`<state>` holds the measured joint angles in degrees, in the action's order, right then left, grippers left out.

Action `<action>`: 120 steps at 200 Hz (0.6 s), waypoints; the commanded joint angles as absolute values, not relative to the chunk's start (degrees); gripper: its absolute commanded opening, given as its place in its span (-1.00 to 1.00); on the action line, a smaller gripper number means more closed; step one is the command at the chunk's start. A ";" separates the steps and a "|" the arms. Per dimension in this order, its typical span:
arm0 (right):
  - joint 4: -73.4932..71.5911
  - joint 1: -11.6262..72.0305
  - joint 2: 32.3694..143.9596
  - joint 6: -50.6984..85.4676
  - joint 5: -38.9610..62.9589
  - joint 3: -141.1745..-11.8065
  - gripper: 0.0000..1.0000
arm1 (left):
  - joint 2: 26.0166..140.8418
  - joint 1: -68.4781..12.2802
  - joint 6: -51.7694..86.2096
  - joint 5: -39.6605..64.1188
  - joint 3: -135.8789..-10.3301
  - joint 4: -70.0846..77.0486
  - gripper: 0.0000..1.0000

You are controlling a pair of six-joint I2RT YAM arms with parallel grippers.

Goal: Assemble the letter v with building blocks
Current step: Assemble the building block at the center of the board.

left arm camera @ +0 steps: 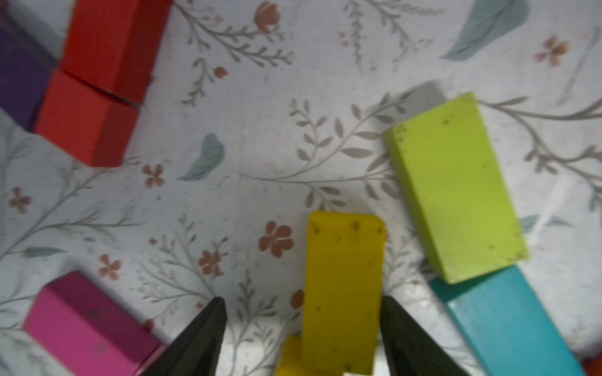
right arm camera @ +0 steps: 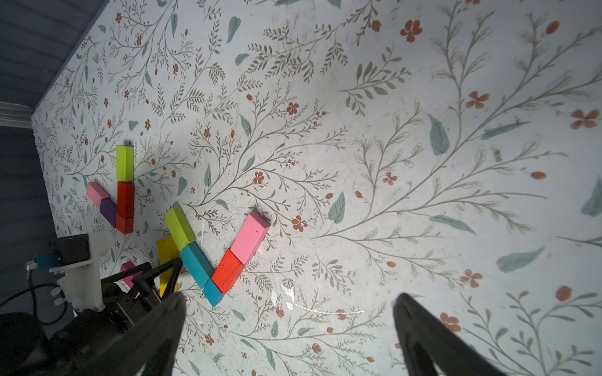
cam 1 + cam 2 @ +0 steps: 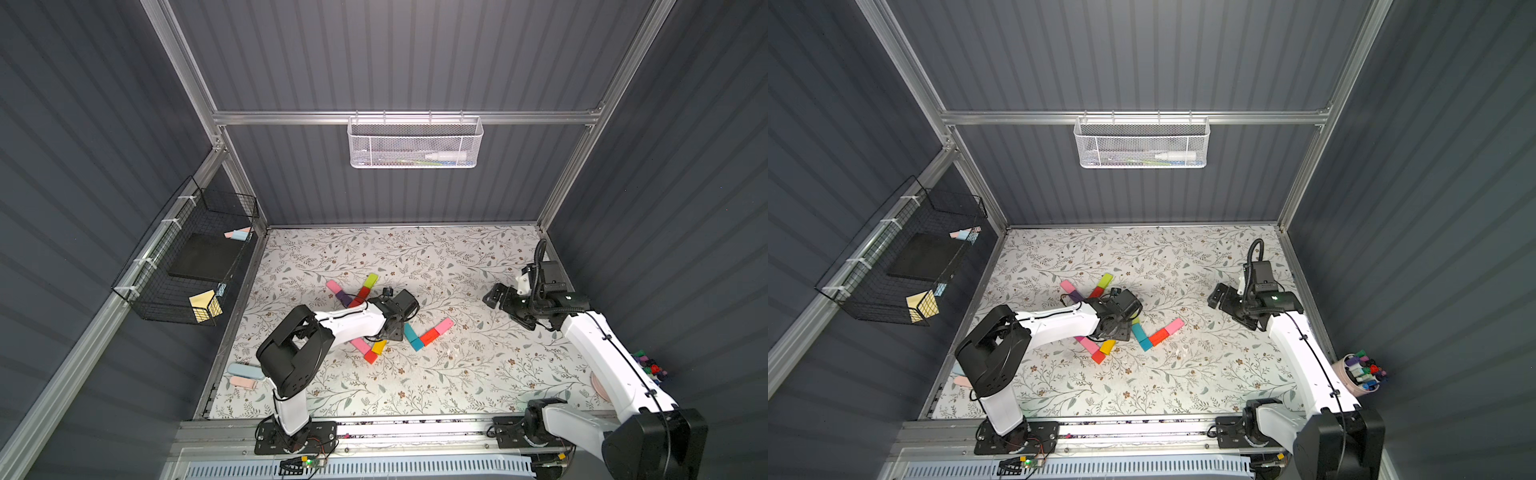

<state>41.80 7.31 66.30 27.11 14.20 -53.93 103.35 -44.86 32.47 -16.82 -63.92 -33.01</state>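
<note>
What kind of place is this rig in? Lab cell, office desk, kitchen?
Most likely a purpose-built robot test cell, not a lived-in room. An aluminium frame with ribbed grey panels boxes in a floral tabletop, and the left arm and right arm are bolted to a front rail.

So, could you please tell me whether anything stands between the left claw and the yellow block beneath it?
Nothing visible does. The yellow block lies between the fingers of the left claw, which stands open around it. The lime block and the teal block lie off to one side, outside the claw.
</note>
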 commanded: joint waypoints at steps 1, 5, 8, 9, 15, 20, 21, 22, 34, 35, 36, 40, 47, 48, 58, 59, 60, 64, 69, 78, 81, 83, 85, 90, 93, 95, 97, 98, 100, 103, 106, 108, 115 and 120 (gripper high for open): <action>42.53 9.31 68.92 25.55 15.80 -56.16 0.98 | 96.98 -42.26 33.77 -21.63 -70.05 -35.85 0.56; 42.53 10.11 69.11 25.45 15.35 -56.58 0.98 | 95.64 -41.80 34.07 -22.01 -71.01 -34.94 0.56; 42.47 10.76 70.00 25.36 14.92 -56.91 0.98 | 94.56 -41.36 34.35 -22.20 -71.62 -34.29 0.56; 42.51 10.96 70.51 25.29 14.80 -57.02 0.98 | 94.26 -41.25 34.45 -22.26 -71.84 -33.98 0.55; 42.58 12.55 71.96 24.94 14.16 -57.80 0.98 | 91.91 -40.27 34.71 -22.03 -72.92 -32.16 0.55; 42.81 14.03 73.10 24.77 13.65 -58.72 0.98 | 89.77 -39.49 34.72 -21.67 -73.45 -30.47 0.55; 42.89 14.27 73.29 24.74 13.55 -58.89 0.98 | 89.36 -39.39 34.76 -21.60 -73.51 -30.00 0.55; 42.94 14.65 73.56 24.76 13.45 -59.11 0.98 | 88.76 -39.25 34.78 -21.57 -73.58 -29.63 0.55; 43.88 18.51 76.78 24.68 12.61 -61.76 0.98 | 83.59 -37.29 34.98 -21.33 -73.72 -25.92 0.54; 43.91 18.84 77.06 24.69 12.63 -61.99 0.98 | 83.19 -37.10 35.02 -21.30 -73.69 -25.70 0.54; 44.02 19.13 77.33 24.74 12.64 -62.29 0.98 | 82.90 -36.92 35.05 -21.37 -73.67 -25.51 0.54; 44.30 20.49 78.55 24.80 12.58 -63.25 0.98 | 81.49 -36.16 35.07 -21.36 -73.59 -24.50 0.53; 44.98 22.86 80.73 24.99 12.24 -64.97 0.98 | 79.41 -34.74 34.86 -21.37 -73.31 -23.40 0.52; 45.04 23.16 81.01 25.06 12.19 -65.27 0.98 | 79.21 -34.60 34.79 -21.36 -73.35 -23.30 0.52; 45.55 26.23 83.92 25.12 11.83 -67.50 0.97 | 77.61 -32.87 33.71 -21.05 -73.66 -22.42 0.52; 45.58 26.52 84.15 25.13 11.80 -67.72 0.97 | 77.48 -32.74 33.51 -20.94 -73.70 -22.28 0.52; 45.60 26.71 84.39 25.18 11.79 -68.00 0.96 | 77.37 -32.63 33.37 -20.88 -73.81 -22.22 0.52; 45.70 27.84 85.65 25.17 11.57 -68.90 0.94 | 77.02 -32.17 32.95 -20.72 -74.10 -22.08 0.51; 45.86 29.04 86.96 25.24 11.49 -69.97 0.91 | 76.78 -31.72 32.60 -20.61 -74.64 -22.05 0.51; 45.63 31.15 89.35 25.61 11.32 -71.76 0.84 | 76.73 -31.26 31.98 -20.63 -75.66 -22.29 0.51; 45.42 31.85 90.18 25.71 11.49 -72.28 0.82 | 76.73 -31.21 31.81 -20.60 -76.02 -22.43 0.51; 45.26 32.33 90.66 25.74 11.68 -72.65 0.81 | 76.73 -31.09 31.71 -20.68 -76.20 -22.48 0.51; 45.06 32.71 91.31 25.79 11.91 -73.09 0.79 | 76.73 -31.04 31.59 -20.73 -76.49 -22.50 0.51; 44.55 33.94 92.72 25.77 12.44 -74.10 0.75 | 76.64 -30.79 31.22 -20.75 -76.79 -22.29 0.51; 44.41 34.72 93.71 25.83 12.63 -74.90 0.72 | 76.61 -30.62 31.02 -20.74 -77.02 -21.99 0.51; 44.35 35.13 94.27 25.84 12.78 -75.30 0.70 | 76.52 -30.53 30.89 -20.63 -77.11 -21.93 0.51; 44.38 35.66 95.02 25.75 12.89 -76.00 0.67 | 76.48 -30.35 30.82 -20.60 -77.15 -21.70 0.50; 44.38 35.85 95.32 25.75 12.90 -76.28 0.66 | 76.47 -30.25 30.79 -20.59 -77.20 -21.62 0.50; 44.45 36.36 95.97 25.75 12.85 -76.88 0.63 | 76.36 -30.11 30.70 -20.53 -77.29 -21.47 0.50; 44.48 37.08 97.00 25.69 12.83 -77.69 0.60 | 76.25 -29.80 30.61 -20.44 -77.22 -21.18 0.49; 44.46 37.80 98.15 25.58 12.74 -78.64 0.57 | 76.09 -29.48 30.59 -20.34 -77.33 -20.76 0.48; 44.49 38.30 98.87 25.45 12.72 -79.38 0.54 | 75.93 -29.30 30.63 -20.14 -77.27 -20.46 0.48; 45.10 40.00 101.43 24.67 12.43 -81.90 0.43 | 75.41 -28.52 30.31 -18.90 -76.91 -19.23 0.47; 46.17 41.36 103.32 23.92 11.59 -84.23 0.35 | 74.89 -27.56 30.10 -17.55 -76.61 -18.31 0.47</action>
<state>43.53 36.34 96.60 25.58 12.56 -77.17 75.46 -29.85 32.38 -20.36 -77.08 -20.56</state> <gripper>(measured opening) 0.742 0.738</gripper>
